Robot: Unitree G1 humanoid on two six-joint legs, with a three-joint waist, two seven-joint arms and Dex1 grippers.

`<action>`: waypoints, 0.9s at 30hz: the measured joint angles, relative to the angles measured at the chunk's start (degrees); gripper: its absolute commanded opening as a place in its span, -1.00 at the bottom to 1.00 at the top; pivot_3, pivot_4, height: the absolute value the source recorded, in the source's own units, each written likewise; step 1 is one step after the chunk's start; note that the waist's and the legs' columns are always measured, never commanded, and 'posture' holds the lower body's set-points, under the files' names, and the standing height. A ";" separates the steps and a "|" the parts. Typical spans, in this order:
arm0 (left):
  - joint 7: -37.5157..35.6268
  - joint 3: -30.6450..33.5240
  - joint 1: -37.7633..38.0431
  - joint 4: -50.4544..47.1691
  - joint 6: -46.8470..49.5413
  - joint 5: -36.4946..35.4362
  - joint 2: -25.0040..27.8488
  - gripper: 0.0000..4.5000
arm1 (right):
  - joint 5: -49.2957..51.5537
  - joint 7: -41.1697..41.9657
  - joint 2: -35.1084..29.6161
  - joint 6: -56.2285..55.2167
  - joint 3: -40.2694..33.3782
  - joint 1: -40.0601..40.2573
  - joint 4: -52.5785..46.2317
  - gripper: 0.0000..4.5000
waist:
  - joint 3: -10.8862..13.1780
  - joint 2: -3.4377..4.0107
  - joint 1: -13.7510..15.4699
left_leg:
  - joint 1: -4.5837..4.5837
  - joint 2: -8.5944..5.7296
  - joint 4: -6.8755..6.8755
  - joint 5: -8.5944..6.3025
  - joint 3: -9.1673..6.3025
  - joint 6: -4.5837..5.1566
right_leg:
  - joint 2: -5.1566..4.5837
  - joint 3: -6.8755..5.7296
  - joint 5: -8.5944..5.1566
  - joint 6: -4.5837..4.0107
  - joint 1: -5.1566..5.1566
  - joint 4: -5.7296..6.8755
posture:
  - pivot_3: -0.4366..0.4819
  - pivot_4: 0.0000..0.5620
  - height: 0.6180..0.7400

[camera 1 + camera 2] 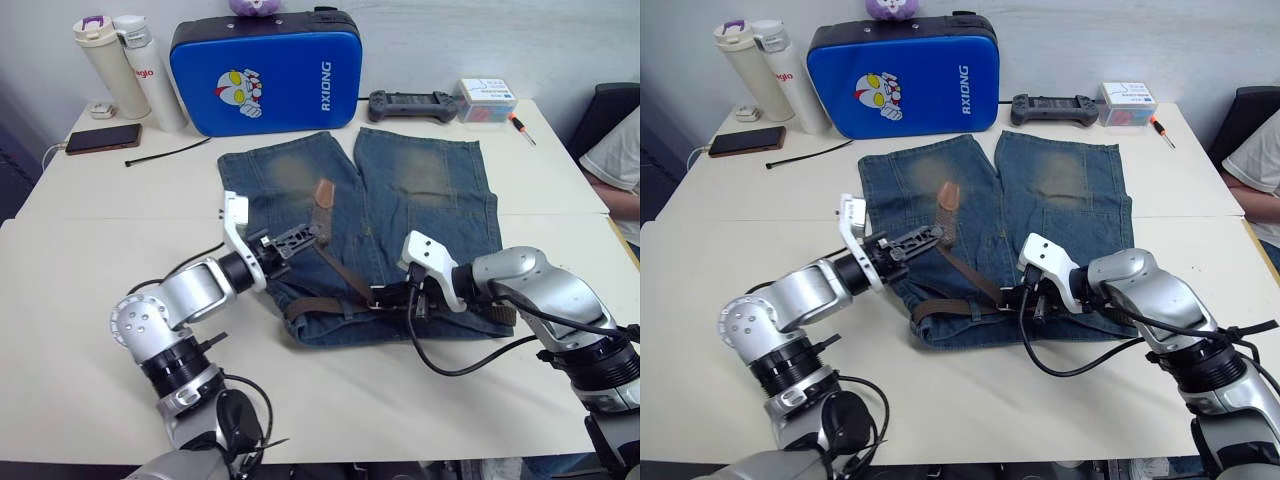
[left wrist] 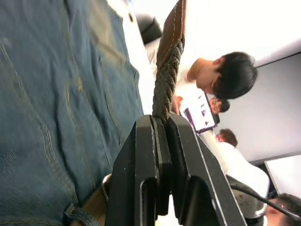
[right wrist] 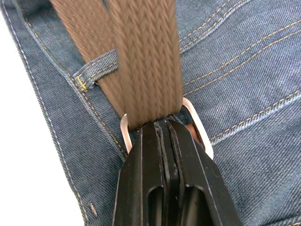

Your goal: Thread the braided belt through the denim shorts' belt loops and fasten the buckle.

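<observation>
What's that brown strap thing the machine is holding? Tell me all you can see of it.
It is the braided belt, a narrow dark-brown woven strap with a smooth leather tip. The left gripper pinches it near that tip; the right gripper grips it at the buckle. It runs along the waistband of the denim shorts.

The left pincer (image 2: 162,127) grips the braided belt (image 2: 168,80) (above denim shorts (image 2: 56,108)).

White desk (image 1: 90,250) bears denim shorts (image 1: 420,190), blue case (image 1: 265,72), two flasks (image 1: 125,65), phone (image 1: 103,138), controller (image 1: 412,104).
</observation>
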 measured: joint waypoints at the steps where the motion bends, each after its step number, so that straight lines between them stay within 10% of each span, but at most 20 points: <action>1: 2.73 -3.12 2.01 0.02 -2.66 -5.09 2.72 -1.00 | -0.05 0.20 0.00 -0.10 0.17 -0.30 0.25 -0.96 | 0.00 0.00 -0.03 | 0.00 0.00 0.00 0.00 0.00 0.00 | 0.00 0.02 0.00 0.00 0.00 0.00 | -0.05 -0.47 1.00; 12: 11.34 -22.39 12.06 -1.59 -22.46 -24.62 19.48 -1.00 | 1.70 1.52 0.70 0.92 -1.72 -1.50 2.49 -0.96 | 0.00 0.00 -0.11 | 0.02 -0.02 -0.01 0.01 0.00 0.01 | -0.01 0.06 0.00 -0.01 -0.02 0.00 | -0.05 -0.47 1.00; 27: 2.22 -27.55 17.23 0.72 -28.25 -22.21 34.45 -1.00 | 3.05 6.78 4.18 -2.39 -2.99 -2.42 9.94 -0.96 | 0.00 0.01 -0.58 | 0.03 0.00 -0.16 0.01 0.02 0.01 | 0.02 0.12 -0.03 -0.06 -0.09 -0.02 | -0.05 -0.47 1.00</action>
